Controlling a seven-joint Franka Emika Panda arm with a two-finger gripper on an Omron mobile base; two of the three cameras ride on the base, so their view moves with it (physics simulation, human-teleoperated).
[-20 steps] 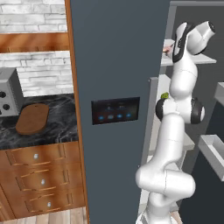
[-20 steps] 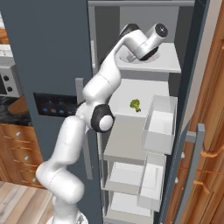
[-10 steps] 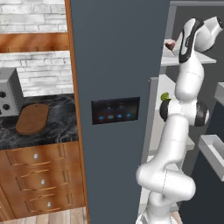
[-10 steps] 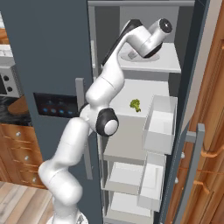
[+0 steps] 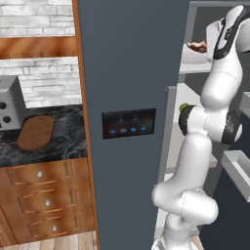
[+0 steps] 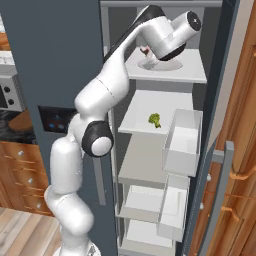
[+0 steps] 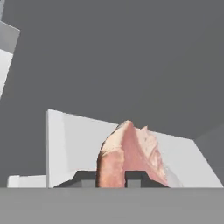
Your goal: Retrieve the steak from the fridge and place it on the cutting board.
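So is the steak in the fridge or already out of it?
In. The steak is held above the top white shelf inside the fridge, with the gripper shut on it.

One steak (image 7: 129,155), one broccoli (image 6: 154,119), one cutting board (image 5: 35,132), one fridge (image 5: 132,63), one microwave (image 5: 10,102), three drawers (image 5: 41,201).

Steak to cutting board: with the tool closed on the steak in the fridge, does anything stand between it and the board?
Yes. The closed left slate-blue fridge door stands between the steak above the top shelf and the cutting board on the counter.
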